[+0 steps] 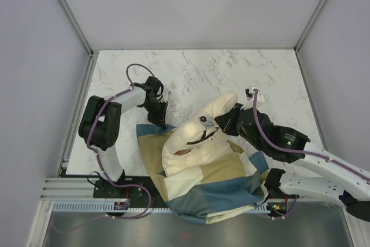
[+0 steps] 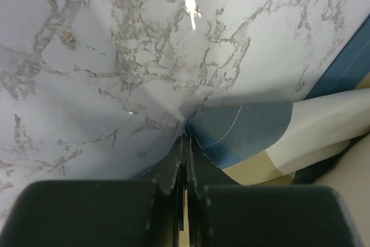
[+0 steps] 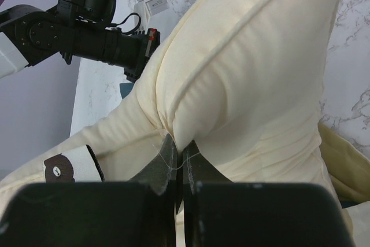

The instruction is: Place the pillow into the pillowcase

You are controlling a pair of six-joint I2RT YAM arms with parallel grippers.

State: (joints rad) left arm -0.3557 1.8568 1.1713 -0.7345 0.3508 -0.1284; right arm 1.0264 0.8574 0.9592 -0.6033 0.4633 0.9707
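We see our left pincer [image 2: 187, 140] shut tight on a blue corner of the pillowcase [image 1: 214, 192]. Our right pincer [image 3: 178, 157] pinches a fold of the pillow [image 1: 199, 137], which lies bunched atop the pillowcase on the marble surface [image 1: 202, 73].

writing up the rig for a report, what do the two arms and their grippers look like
Left arm and right arm: white links between bulky black joint housings, with a thin purple cable along each. The right one carries a small green light. Left gripper and right gripper are black, with flat fingers tapering to points.
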